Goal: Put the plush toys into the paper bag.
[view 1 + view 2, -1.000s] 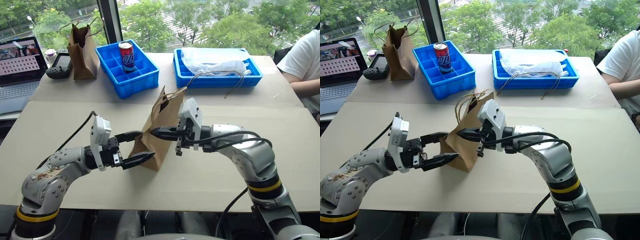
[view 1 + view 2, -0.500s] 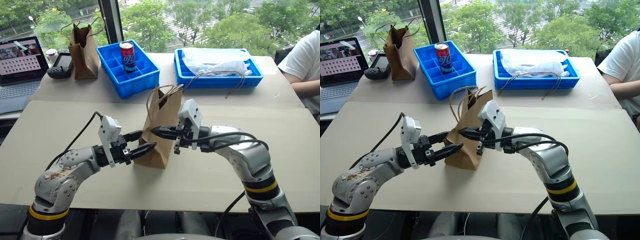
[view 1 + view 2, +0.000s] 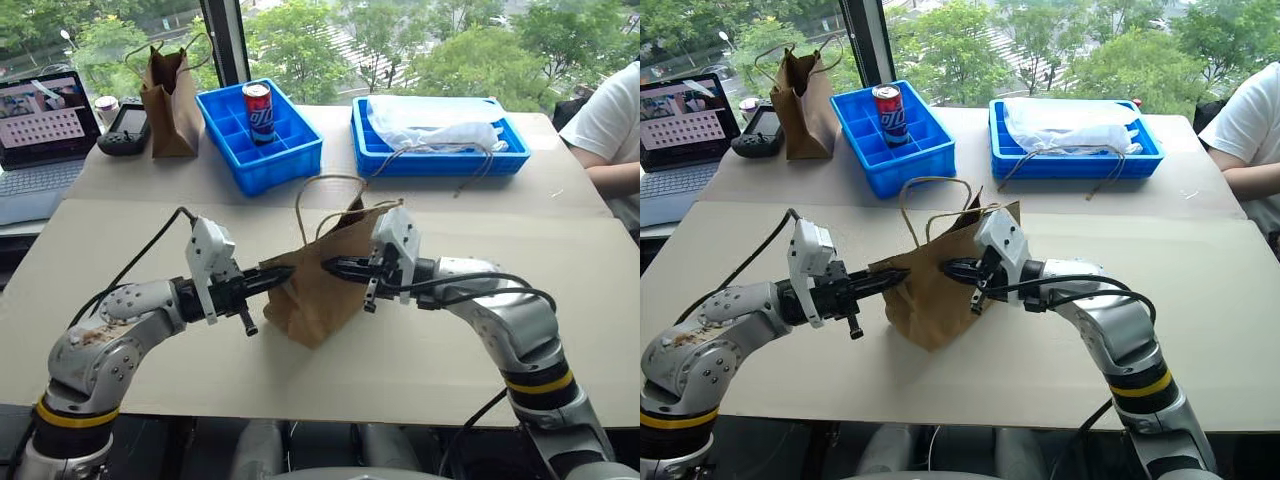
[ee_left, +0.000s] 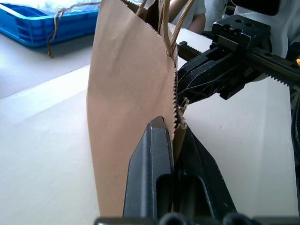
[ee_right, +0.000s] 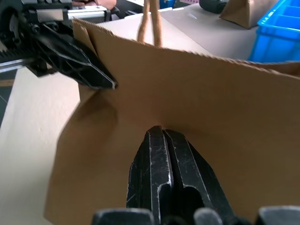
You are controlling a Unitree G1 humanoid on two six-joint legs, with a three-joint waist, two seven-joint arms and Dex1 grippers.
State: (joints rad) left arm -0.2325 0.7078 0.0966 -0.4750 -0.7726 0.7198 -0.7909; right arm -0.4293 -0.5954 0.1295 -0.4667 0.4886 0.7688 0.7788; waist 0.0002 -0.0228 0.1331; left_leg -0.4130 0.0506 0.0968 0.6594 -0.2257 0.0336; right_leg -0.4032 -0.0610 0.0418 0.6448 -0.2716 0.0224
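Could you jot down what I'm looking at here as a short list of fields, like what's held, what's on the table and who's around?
Held: paper bag, standing on the table
Left gripper: shut on the bag's edge
Right gripper: shut against the bag's side, not holding it
Bag mouth: partly open
Back of table: darker paper bag, blue tray with a can, second blue tray with plastic
Nearby: laptop; a person's sleeve

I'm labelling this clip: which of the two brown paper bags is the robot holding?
The wide, lighter paper bag at mid-table: the left gripper pinches its edge, the right gripper is shut against its side. The narrower, darker bag stands untouched beside the laptop.
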